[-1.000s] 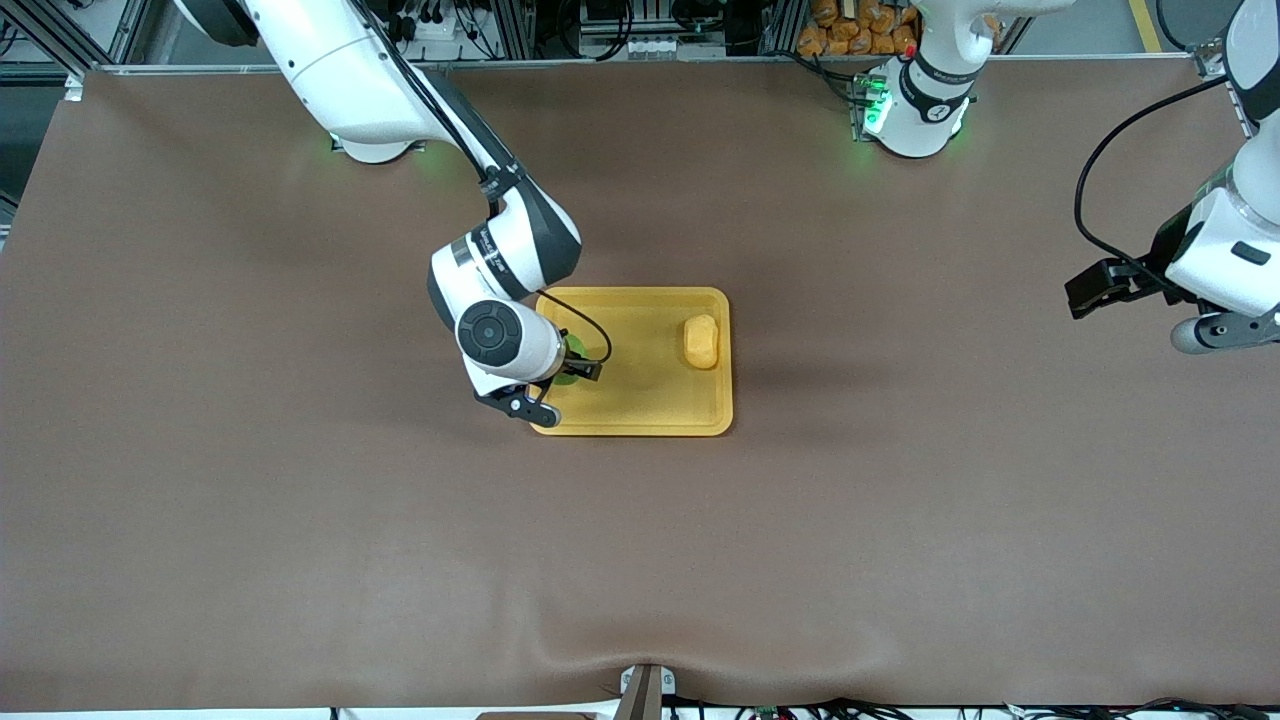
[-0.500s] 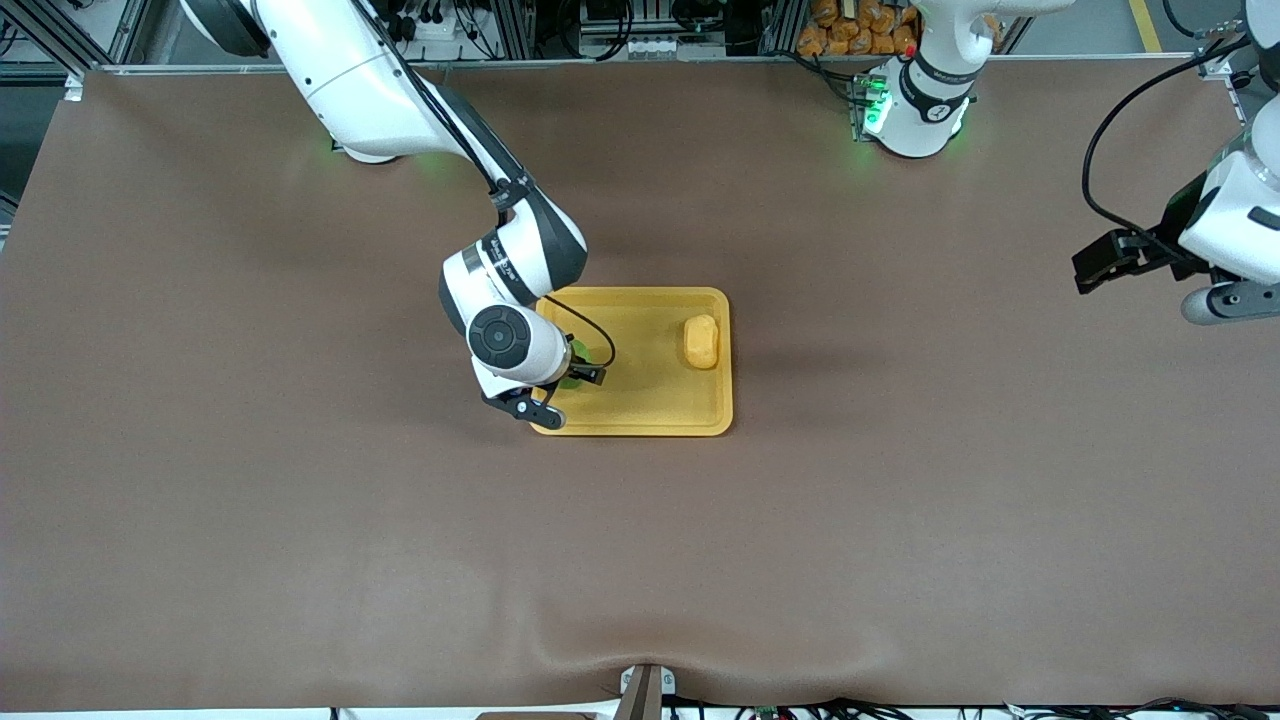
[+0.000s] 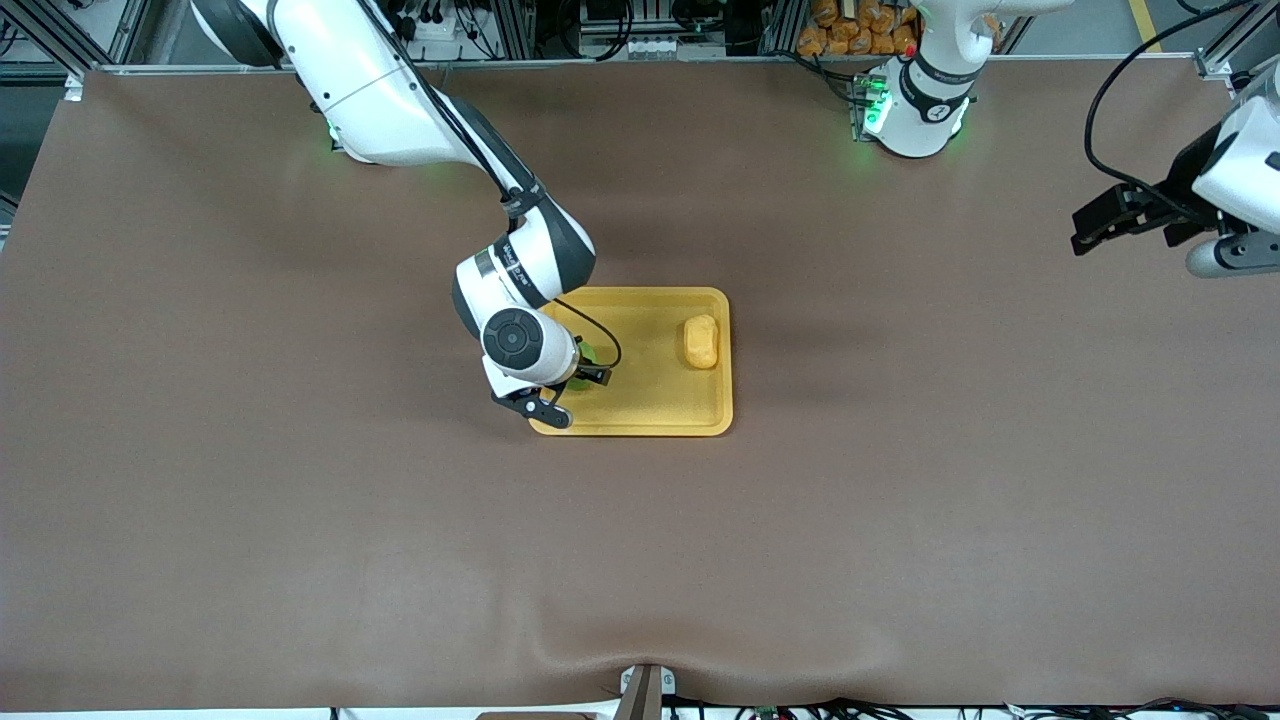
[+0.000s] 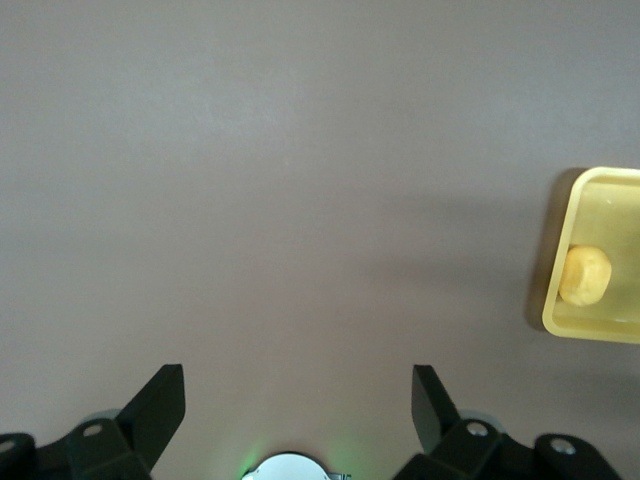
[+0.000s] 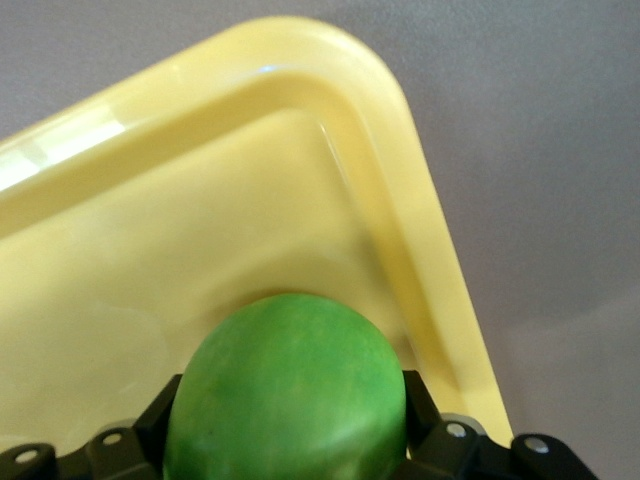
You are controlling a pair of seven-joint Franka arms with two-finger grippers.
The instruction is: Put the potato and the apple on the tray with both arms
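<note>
Over the last second my right arm had crept a little farther in over the flat rectangular yellow-orange plastic tray (image 3: 650, 418), and my right gripper (image 3: 570, 388) had come low over the tray corner at the right arm's end, on the side nearer the front camera. The small round bright green apple (image 5: 285, 390) sat in that gripper, close above the tray floor and just inside the raised rim. I could not tell whether it already rested on the plastic, nor whether my hold on it was firm or had begun to loosen.

The small oblong yellow-orange potato (image 3: 701, 341) had not stirred. It lay on the tray near the edge at the left arm's end, well apart from the apple and farther from the front camera.

My left gripper (image 4: 300, 385) had kept drawing back. It hung over the bare brown table covering (image 3: 300, 500) toward the left arm's end, well clear of the tray, its jaws spread wide with nothing between them. I took that arm's share to be finished, and it only waited.

So I judged the task nearly done: one item down, the other carried to its place. What remained was to release the apple cleanly and lift straight up. Being round and so close to the low rim, it might roll as I let go, so a gentle release seemed wise.
</note>
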